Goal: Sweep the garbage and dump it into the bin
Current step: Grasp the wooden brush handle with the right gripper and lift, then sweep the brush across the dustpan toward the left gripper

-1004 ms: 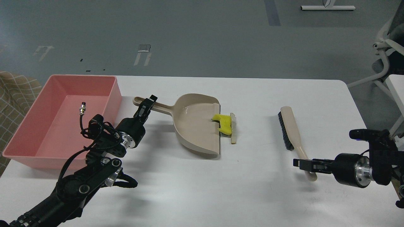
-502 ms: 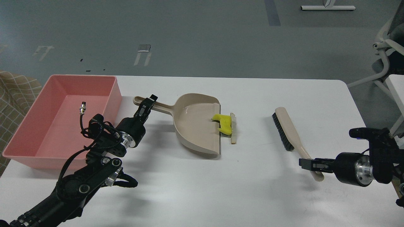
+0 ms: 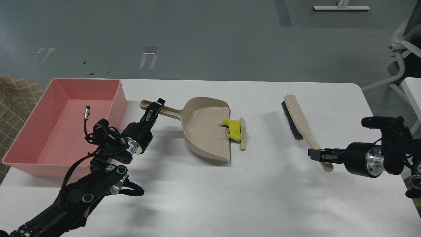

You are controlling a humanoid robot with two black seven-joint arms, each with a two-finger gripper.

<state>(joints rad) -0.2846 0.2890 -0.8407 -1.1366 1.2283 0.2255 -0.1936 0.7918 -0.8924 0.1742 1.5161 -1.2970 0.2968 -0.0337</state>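
Looking at the garbage first: you've got a yellow sponge [image 3: 233,128] with a darker underside, sitting right on the front lip of the beige dustpan [image 3: 205,131], half in and half out. Touching it on the side away from the dustpan is the bread slice [image 3: 243,133], white with a tan crust strip, standing on its edge on the white bench [image 3: 210,197] just outside the dustpan's mouth. Can't make out much more of the bread, it's seen almost edge-on.

The pink bin [image 3: 62,125] is on the handle side of the dustpan, near it but not touching, and nothing lies on its floor. The dustpan's scoop holds only that part of the sponge.

Your left arm reaches across the bin's near corner toward the dustpan, and its left end effector [image 3: 153,109] is pinched on the dustpan handle, about a third of the way in from the handle's tip. The dustpan sits flat on the bench.

Your right arm comes in low from the side of the dustpan's open mouth, well apart from it. The right end effector [image 3: 324,155] points at the dustpan and is clamped on the handle end of the brush [image 3: 297,120]. The brush is angled, dark bristles facing the dustpan, with its head farther from you than the dustpan's mouth.
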